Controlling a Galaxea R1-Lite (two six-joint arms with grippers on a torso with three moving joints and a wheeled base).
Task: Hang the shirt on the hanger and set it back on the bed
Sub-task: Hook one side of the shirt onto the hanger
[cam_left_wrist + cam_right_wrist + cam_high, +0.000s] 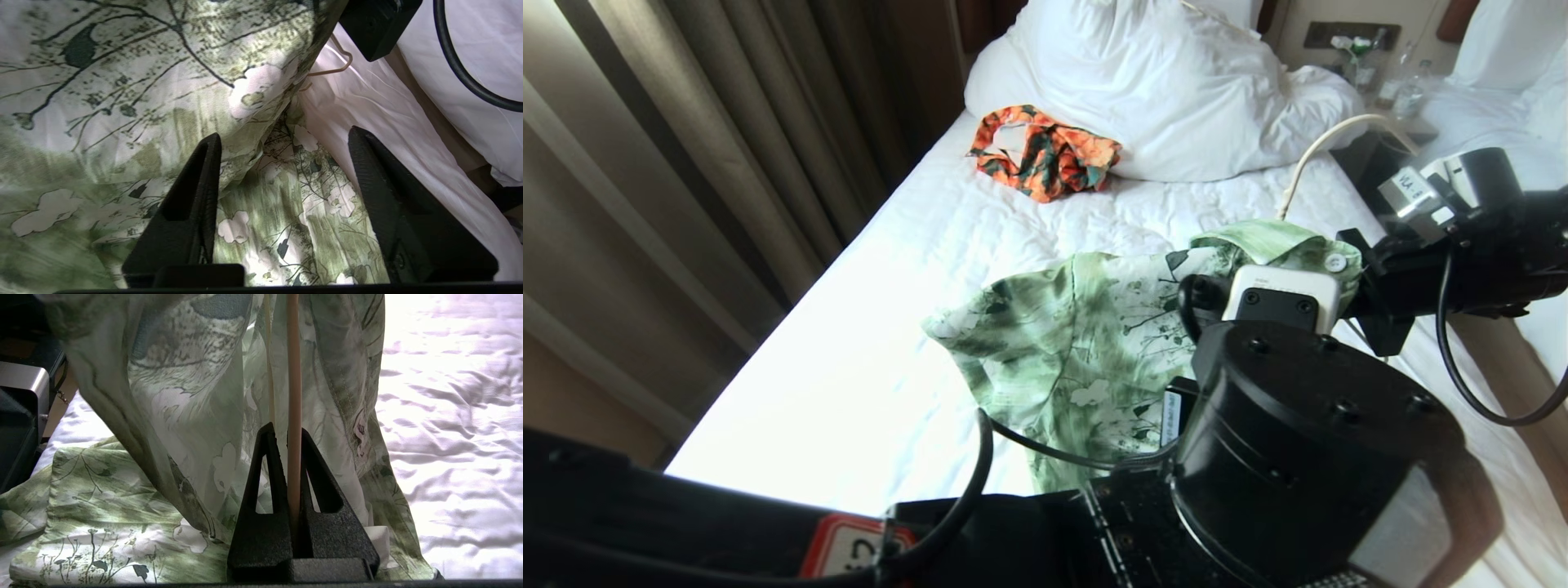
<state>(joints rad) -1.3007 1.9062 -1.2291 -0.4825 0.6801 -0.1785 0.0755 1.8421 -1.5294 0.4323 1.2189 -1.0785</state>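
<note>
**Clerk:** Item one, the shirt [1086,343]. Where did it sit?

**Keeper:** Centre of the head view, light green, draped half raised off the bed [866,384]; its collar end was lifted at centre right, its hem trailing to the lower centre. The long axis ran from lower left to upper right of that frame.

**Clerk:** Item two, the hanger [293,416]?

**Keeper:** A cream rod standing upright in the middle of the right wrist view, inside the shirt's folds. The right tool [291,435] was clamped on it, fingers together around the rod. In the head view its hook curved up at the upper right, above the collar.

**Clerk:** Item three, the left tool [282,139]?

**Keeper:** Fingers apart, nothing between them. It hung over loose cloth in the left wrist view, one finger against a bulging fold at centre left, the other over bare sheet at right.

**Clerk:** Governing relation?

**Keeper:** The cloth lay directly ahead of the left tool, making that arm the nearer one to draw the shirt along the hanger, by my estimate.
</note>
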